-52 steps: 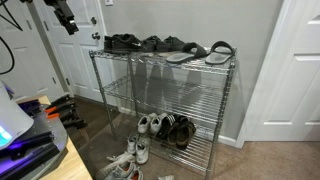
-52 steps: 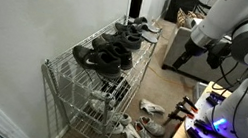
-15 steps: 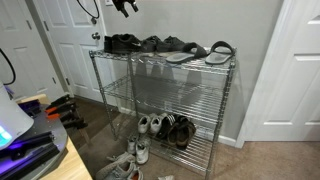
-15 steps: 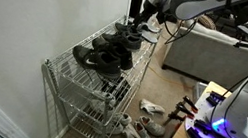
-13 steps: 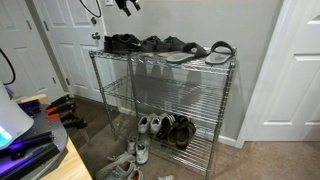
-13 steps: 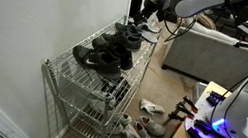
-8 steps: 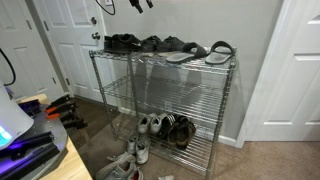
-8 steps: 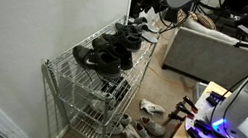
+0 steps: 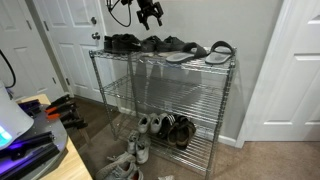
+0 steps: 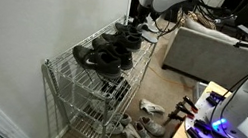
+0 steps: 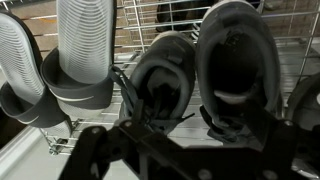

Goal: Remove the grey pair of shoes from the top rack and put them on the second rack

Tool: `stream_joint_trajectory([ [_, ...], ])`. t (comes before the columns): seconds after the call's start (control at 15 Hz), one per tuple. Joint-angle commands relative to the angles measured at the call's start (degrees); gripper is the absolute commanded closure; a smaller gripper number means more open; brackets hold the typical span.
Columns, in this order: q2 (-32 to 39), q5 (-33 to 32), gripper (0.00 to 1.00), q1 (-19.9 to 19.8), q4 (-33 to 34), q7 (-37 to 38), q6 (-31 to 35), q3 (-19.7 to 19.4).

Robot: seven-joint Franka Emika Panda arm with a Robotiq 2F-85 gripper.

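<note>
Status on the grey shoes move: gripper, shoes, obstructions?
Gripper empty, looks open, hovering above top rack. Grey shoes untouched, directly below in wrist view. Slides close beside them.

Grey wall (image 9: 190,25) behind wire rack (image 9: 170,95); white panelled door (image 9: 68,50) to one side of rack, panelled white door (image 9: 300,70) in white frame to the other; white baseboard (image 9: 232,141) along the wall foot; beige carpet (image 9: 270,160) on the floor; wooden table edge (image 9: 78,160) in the near corner. In an exterior view, white wall (image 10: 20,21) runs just beside rack; beige sofa (image 10: 207,55) stands further back; light even, indoor, shadows soft.
</note>
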Motion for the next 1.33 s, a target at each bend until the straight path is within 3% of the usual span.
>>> stream_joint_trajectory([
  [0.0, 1.06, 2.26, 0.00, 0.61, 1.21, -6.70, -2.36, -1.15],
  [0.2, 1.55, 4.36, 0.00, 0.11, 0.19, -10.65, -1.11, -1.14],
  [0.4, 2.34, 6.08, 0.00, 0.02, 0.30, -13.57, -4.45, -1.33],
  [0.47, 2.11, 4.47, 0.00, 0.89, 0.33, -10.36, -2.73, -1.88],
  [1.27, 5.74, 5.39, 0.00, 1.25, 1.75, -12.38, -5.90, -1.39],
])
